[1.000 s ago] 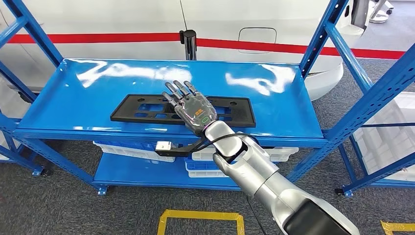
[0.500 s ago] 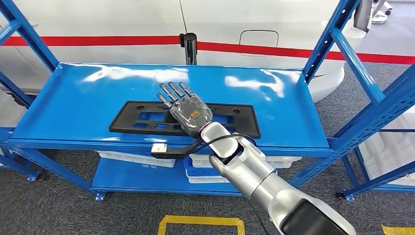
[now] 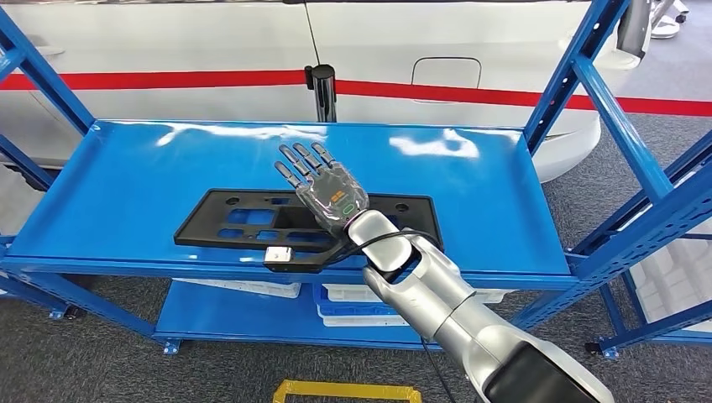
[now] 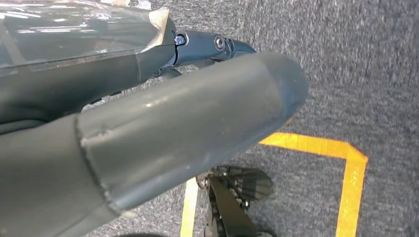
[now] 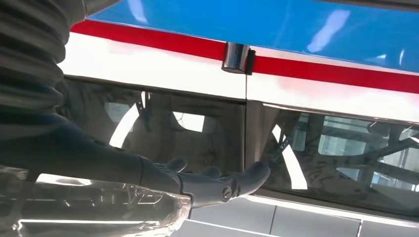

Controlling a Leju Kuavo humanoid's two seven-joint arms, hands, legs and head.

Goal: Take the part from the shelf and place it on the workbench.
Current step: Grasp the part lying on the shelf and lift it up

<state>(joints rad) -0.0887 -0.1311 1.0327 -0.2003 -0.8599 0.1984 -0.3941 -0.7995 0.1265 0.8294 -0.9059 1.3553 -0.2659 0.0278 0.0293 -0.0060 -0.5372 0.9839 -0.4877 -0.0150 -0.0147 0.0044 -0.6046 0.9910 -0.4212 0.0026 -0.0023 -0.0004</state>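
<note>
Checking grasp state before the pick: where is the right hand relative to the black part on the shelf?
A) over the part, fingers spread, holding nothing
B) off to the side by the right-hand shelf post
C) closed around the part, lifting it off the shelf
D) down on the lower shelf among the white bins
A: in the head view the right hand is above the middle of the black part, fingers extended and apart, while the part lies flat on the blue shelf.

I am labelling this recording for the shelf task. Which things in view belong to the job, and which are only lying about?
Belong to the job:
- black part, flat on the shelf
- blue shelf
- right hand, fingers spread over the part

Only lying about:
- white bins on the lower level
- white car behind
- yellow floor tape
</note>
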